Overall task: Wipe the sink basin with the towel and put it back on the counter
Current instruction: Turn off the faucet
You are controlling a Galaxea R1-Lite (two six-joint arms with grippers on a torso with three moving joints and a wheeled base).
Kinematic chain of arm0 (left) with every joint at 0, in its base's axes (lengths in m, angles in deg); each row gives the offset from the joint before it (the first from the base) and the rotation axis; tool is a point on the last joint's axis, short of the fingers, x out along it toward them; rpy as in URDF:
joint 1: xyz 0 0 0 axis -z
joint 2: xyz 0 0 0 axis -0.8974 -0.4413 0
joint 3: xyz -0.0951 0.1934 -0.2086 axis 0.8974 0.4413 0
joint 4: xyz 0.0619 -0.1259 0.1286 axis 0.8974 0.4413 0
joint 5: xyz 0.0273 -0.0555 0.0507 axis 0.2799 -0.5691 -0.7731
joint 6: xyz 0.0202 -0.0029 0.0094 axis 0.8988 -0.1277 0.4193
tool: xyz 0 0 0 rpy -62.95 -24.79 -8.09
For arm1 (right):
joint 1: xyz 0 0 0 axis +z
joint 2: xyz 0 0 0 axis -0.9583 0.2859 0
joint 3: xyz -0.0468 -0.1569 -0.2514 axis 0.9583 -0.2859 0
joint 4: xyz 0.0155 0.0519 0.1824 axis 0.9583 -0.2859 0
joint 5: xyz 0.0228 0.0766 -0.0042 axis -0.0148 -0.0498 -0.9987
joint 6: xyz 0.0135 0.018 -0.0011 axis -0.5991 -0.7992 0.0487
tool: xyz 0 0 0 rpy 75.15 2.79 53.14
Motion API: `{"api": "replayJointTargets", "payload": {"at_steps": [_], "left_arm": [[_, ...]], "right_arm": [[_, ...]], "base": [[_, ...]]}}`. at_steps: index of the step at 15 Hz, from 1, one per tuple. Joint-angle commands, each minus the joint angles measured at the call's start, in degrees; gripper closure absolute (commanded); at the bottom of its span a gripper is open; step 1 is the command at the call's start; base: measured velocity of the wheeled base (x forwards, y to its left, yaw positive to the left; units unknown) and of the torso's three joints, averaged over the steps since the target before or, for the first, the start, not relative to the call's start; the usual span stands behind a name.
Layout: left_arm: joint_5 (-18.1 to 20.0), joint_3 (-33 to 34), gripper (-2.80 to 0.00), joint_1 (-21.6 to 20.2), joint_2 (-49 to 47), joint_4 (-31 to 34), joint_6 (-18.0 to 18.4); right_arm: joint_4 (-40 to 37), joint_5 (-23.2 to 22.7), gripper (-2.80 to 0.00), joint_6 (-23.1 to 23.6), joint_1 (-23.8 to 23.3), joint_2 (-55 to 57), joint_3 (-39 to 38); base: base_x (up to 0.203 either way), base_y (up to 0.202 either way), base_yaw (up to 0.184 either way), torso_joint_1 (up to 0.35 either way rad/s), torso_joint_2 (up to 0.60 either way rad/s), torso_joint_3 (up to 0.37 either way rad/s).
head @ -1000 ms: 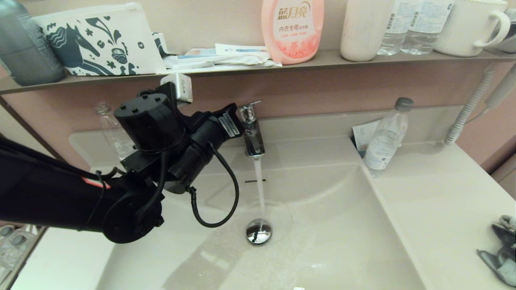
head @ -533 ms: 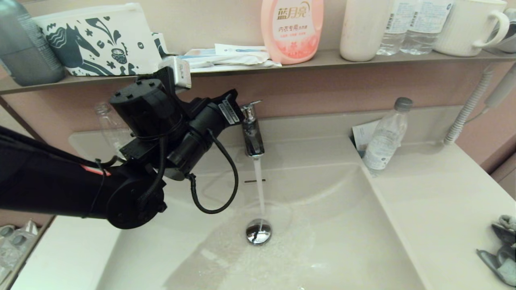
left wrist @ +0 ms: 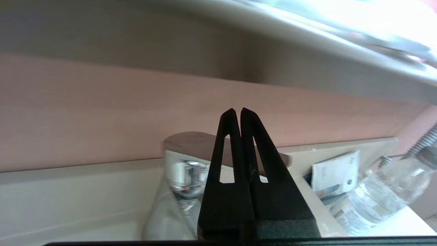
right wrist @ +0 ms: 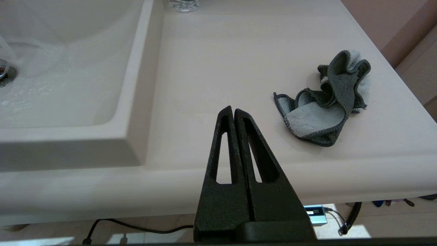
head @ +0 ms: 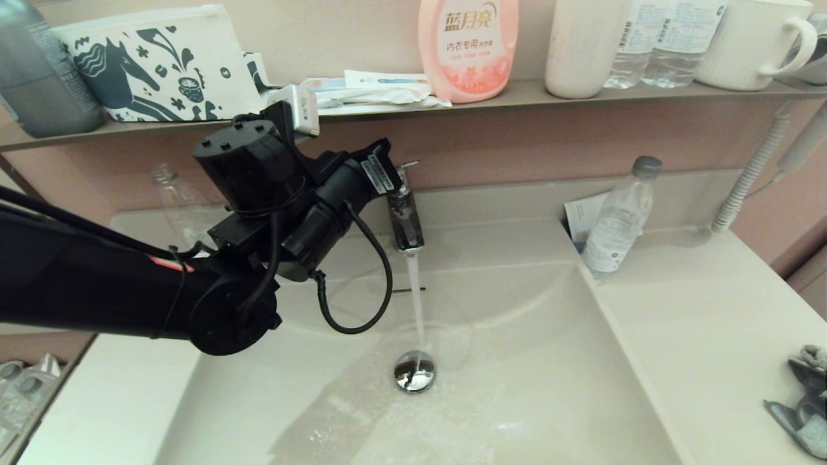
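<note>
Water runs from the chrome faucet (head: 404, 213) into the sink basin (head: 530, 387), wetting it around the drain plug (head: 414, 371). My left gripper (left wrist: 237, 111) is shut and empty, its tips just above the faucet's lever (left wrist: 191, 143). The towel (right wrist: 324, 102) lies crumpled on the counter (right wrist: 222, 68) at the right, near the front edge; it also shows as the towel (head: 801, 407) at the head view's right border. My right gripper (right wrist: 233, 110) is shut and empty, low by the counter's front edge, left of the towel and apart from it.
A clear bottle (head: 617, 223) and a paper (head: 585, 216) stand at the counter's back right, with a ribbed hose (head: 749, 174) beyond. Another clear bottle (head: 177, 206) stands at the back left. The shelf (head: 517, 97) above holds a pink bottle, a pouch and cups.
My left arm has risen and moved right, bringing its fingertips just above the faucet's lever. Water keeps running and the wet patch in the basin has spread. The towel has not moved.
</note>
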Motion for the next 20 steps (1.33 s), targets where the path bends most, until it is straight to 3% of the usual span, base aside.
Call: {"api": "replayJointTargets", "payload": {"at_steps": [1, 9, 20], "left_arm": [[-0.1, -0.1, 0.00, 0.7, -0.5, -0.4, -0.1], [0.1, 0.5, 0.00, 2.7, -2.2, 0.9, -0.1], [-0.6, 8.6, 0.00, 4.3, 2.6, -0.6, -0.2]], "right_arm": [[0.0, 0.0, 0.00, 0.1, 0.0, 0.0, 0.0], [0.0, 0.0, 0.00, 0.1, 0.0, 0.0, 0.0], [0.0, 0.0, 0.00, 0.1, 0.1, 0.0, 0.0]], "base": [[0.000, 0.000, 0.000, 0.000, 0.00, 0.000], [0.000, 0.000, 0.000, 0.000, 0.00, 0.000], [0.000, 0.000, 0.000, 0.000, 0.00, 0.000]]}}
